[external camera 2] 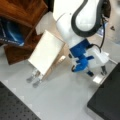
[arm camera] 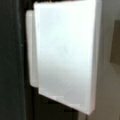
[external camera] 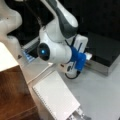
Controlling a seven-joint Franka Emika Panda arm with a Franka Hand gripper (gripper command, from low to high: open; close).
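Observation:
My gripper [external camera: 88,56] hangs from the white arm [external camera: 57,47], with a blue mount [external camera: 78,61] on the wrist. It is close to the near edge of a black slab with a metal rim [external camera: 100,67] at a front view's right. In a front view the gripper [external camera 2: 100,73] is low over the grey table, just left of the black slab [external camera 2: 107,100]. A white flat panel [arm camera: 66,52] fills the wrist view, with a dark surface [arm camera: 11,62] along its left. The fingers do not show in the wrist view.
A white rectangular board [external camera: 56,98] leans on metal feet [external camera 2: 33,78] beside a brown wooden shelf [external camera: 12,95]. The same board [external camera 2: 46,51] and shelf [external camera 2: 22,12] appear at a front view's upper left. A dark perforated mat [external camera 2: 15,107] lies at the bottom left.

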